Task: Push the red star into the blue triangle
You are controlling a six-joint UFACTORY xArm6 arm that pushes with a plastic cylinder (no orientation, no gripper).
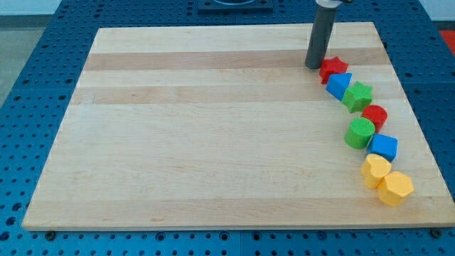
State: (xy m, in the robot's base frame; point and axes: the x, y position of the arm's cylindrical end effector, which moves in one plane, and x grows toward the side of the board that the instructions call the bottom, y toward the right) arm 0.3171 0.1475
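Wooden board [213, 128] on blue pegboard. Nearest: yellow blocks [385, 180]. Farther, at 1 o'clock: blue triangle [338, 84] touching red star [333, 68]. My tip [313, 66], a gripperless rod, abuts the star's 9 o'clock side, likely positioned for pushing.

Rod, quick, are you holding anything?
My tip: holds nothing, no gripper; it sits at the red star, on its left, by the blue triangle.

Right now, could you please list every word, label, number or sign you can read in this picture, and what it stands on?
None: no readable text shows on the wooden board, the blocks such as the red star and blue triangle, the dark rod, or the blue perforated table.
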